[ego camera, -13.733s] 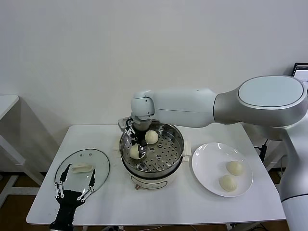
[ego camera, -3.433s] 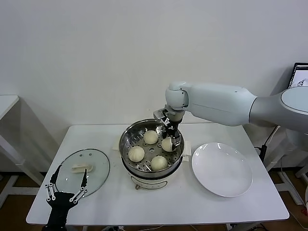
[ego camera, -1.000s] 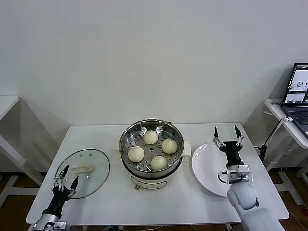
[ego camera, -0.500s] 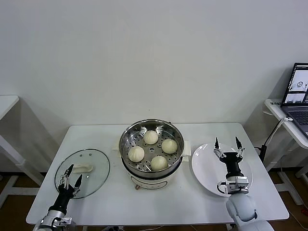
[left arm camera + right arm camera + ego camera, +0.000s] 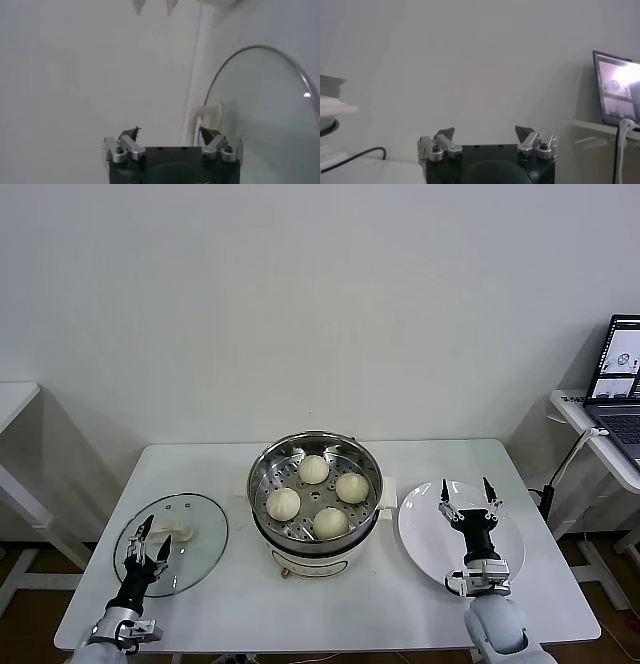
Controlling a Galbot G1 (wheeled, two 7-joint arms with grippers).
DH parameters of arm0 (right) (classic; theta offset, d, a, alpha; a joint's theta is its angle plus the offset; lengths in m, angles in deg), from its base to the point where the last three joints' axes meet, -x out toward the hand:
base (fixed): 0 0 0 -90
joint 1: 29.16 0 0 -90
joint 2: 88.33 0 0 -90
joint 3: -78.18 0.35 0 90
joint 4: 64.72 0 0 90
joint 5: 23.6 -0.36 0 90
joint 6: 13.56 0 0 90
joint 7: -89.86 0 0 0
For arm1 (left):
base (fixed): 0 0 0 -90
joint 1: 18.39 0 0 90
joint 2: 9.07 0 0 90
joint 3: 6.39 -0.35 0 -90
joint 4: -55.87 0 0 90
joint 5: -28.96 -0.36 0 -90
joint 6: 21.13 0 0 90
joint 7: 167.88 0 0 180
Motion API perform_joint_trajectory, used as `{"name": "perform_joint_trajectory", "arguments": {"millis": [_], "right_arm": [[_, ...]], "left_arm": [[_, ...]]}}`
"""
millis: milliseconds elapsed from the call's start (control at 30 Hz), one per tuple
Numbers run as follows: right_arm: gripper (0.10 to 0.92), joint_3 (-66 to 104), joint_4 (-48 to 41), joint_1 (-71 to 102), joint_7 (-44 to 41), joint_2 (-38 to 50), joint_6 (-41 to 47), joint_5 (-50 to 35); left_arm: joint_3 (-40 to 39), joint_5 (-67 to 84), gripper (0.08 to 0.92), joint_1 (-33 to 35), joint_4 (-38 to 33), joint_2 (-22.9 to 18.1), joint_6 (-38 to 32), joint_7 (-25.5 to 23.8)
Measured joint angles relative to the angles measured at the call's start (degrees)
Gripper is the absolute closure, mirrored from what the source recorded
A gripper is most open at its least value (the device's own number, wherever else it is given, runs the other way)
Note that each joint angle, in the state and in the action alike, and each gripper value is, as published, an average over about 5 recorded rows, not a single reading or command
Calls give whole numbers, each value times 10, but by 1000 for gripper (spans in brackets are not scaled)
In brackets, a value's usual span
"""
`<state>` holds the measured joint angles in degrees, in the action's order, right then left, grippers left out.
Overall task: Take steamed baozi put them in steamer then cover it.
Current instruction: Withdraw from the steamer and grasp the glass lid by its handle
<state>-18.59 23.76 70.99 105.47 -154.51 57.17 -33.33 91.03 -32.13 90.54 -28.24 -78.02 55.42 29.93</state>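
Note:
The steamer (image 5: 268, 529), a shiny steel pot on a white base, stands at the table's middle with no cover on it. Several cream-white steamed baozi (image 5: 314, 469) rest on its perforated tray. The glass lid (image 5: 195, 519) lies flat on the table to the left, cream handle (image 5: 181, 534) up. My left gripper (image 5: 152, 534) stands open at the lid's near edge, fingers pointing forward; its wrist view shows the gripper (image 5: 170, 132), the lid (image 5: 260, 110) and the handle (image 5: 205, 117). My right gripper (image 5: 465, 484) is open above the white plate (image 5: 420, 534), holding nothing.
A laptop (image 5: 618, 379) sits on a side desk at the far right, also in the right wrist view behind my right gripper (image 5: 485, 132). A cable (image 5: 560, 469) hangs beside that desk. The wall is close behind the table.
The right gripper has moved sideways from the steamer to over the plate. The left gripper has come down toward the lid's handle. The baozi and lid have not moved.

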Motion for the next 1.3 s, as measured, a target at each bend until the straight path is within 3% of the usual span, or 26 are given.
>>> {"name": "perform_joint_trajectory", "arguments": {"millis": [1033,1133,1300], "right_arm": [[203,-3,-7,-6,1,6,-1,12],[203,-4,-8,-7,1,7,-1,12],[203,-5,-10,-10,1,8,-1,12]], "left_arm": [[-23,-6,181,-72,66,4,18,1],[-23,-6,222,-75,70,4,18,0],[-25,-7,363,-77,76,5,16,-3]]}}
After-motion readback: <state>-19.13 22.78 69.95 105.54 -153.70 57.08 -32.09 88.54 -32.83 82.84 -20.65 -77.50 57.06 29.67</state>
